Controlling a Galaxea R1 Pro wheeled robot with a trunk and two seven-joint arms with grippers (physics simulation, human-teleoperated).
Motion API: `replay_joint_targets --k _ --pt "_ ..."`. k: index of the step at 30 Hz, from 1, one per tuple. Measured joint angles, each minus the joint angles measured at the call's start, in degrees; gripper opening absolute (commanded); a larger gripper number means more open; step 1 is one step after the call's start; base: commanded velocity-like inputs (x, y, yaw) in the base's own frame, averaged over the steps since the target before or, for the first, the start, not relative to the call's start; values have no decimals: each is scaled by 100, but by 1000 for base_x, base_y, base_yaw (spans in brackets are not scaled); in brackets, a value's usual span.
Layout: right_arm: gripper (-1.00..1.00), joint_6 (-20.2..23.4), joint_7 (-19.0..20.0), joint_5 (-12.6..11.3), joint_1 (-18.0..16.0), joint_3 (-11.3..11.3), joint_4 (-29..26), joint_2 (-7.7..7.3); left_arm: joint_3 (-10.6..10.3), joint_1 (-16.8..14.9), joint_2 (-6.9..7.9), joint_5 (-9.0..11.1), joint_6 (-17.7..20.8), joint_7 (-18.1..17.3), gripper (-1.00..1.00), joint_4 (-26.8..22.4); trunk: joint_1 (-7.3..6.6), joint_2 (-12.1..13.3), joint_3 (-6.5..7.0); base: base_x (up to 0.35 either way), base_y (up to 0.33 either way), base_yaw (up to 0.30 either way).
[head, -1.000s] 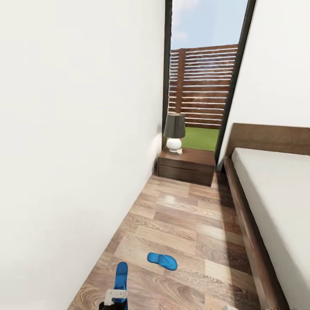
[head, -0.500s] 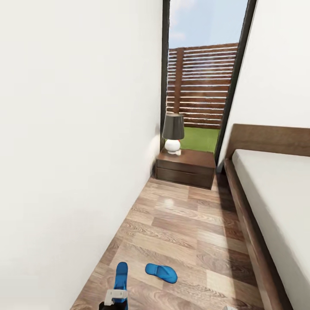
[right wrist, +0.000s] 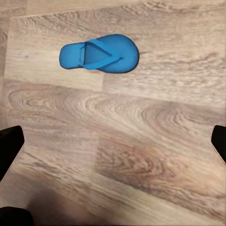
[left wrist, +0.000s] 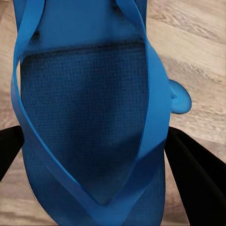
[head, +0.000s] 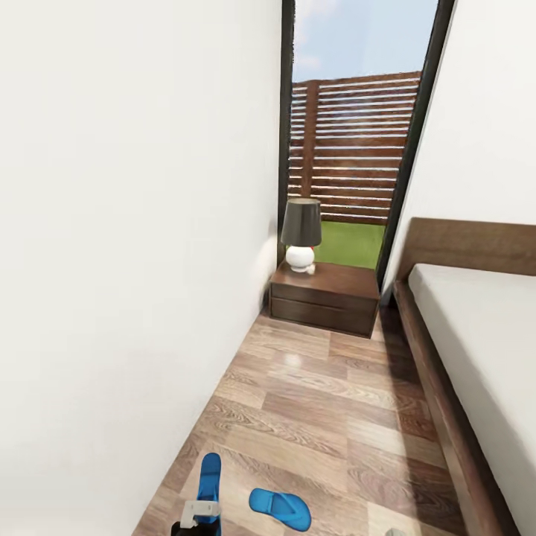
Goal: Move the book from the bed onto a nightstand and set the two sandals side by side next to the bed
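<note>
Gripping one blue sandal (head: 210, 476) between its dark fingers, the left gripper (head: 195, 514) sat nearest, closed on the sole. The right gripper (right wrist: 113, 155) hung spread wide and empty above the plank floor (head: 335, 402). Just beside the held one, the other sandal (head: 280, 509) lay flat but crosswise to it. Further on the bed (head: 476, 350) ran along the right, and the nightstand (head: 325, 296) with its lamp (head: 301, 231) stood beyond. Released here, the pair would probably end up askew, not side by side.
</note>
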Motion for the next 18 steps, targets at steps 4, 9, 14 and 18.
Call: replay_joint_targets --k 4,9,14,18 --pt "100 0 0 0 0 0 1 0 0 0 0 3 0 0 -100 -1 1 0 0 220 0 0" --pt "100 0 0 0 0 0 -3 0 1 0 0 2 0 0 -100 2 3 0 0 41 0 0" --pt "100 0 0 0 0 0 -1 0 1 0 0 2 0 0 -100 2 1 0 0 87 0 0" --pt "100 0 0 0 0 0 -1 0 1 0 0 2 0 0 -100 0 0 0 0 276 0 0"
